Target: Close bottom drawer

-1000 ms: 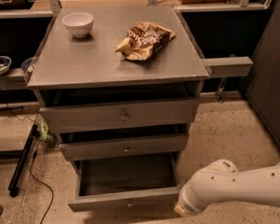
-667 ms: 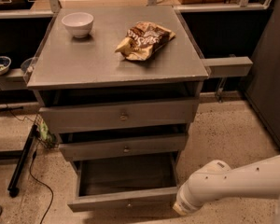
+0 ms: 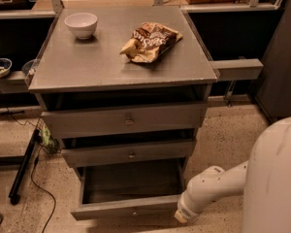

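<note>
Bottom drawer (image 3: 128, 207): lowest of 3 in grey cabinet (image 3: 87, 64), pulled well out, dark box interior exposed, front panel near the bottom edge of the view. Mid drawer (image 3: 128, 153) slightly out, top drawer (image 3: 125, 121) also slightly out. White arm (image 3: 216, 186) reaches down-left from the right. Gripper (image 3: 183, 216) at its end, low, just beside the drawer's front right corner; contact w/ panel unclear, open or closed: can't tell. On cabinet top: white bowl (image 3: 81, 24) back left, crumpled snack bag (image 3: 150, 41) centre-right.
</note>
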Controlling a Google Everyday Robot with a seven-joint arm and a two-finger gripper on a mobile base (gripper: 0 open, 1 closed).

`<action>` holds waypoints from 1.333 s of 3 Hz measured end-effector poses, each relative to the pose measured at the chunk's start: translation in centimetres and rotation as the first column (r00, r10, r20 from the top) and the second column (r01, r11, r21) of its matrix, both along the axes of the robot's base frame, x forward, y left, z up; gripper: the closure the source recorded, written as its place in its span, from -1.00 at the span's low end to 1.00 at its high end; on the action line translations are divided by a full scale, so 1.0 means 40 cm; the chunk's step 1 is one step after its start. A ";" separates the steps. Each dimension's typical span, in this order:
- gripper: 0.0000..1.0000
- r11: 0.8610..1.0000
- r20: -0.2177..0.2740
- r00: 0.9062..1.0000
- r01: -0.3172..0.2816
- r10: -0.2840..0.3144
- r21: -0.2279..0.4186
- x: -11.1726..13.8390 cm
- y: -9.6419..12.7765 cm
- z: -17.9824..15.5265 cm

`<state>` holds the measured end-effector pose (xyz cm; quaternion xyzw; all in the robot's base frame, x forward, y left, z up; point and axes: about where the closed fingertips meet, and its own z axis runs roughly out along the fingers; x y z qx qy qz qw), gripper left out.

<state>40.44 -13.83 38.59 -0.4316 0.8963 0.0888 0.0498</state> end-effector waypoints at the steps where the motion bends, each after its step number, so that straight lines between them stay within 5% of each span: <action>1: 1.00 1.000 -0.001 1.000 0.003 -0.003 0.001 -0.003 0.000 -0.010; 4: 1.00 0.998 -0.066 0.997 0.038 -0.035 0.040 -0.004 0.032 -0.200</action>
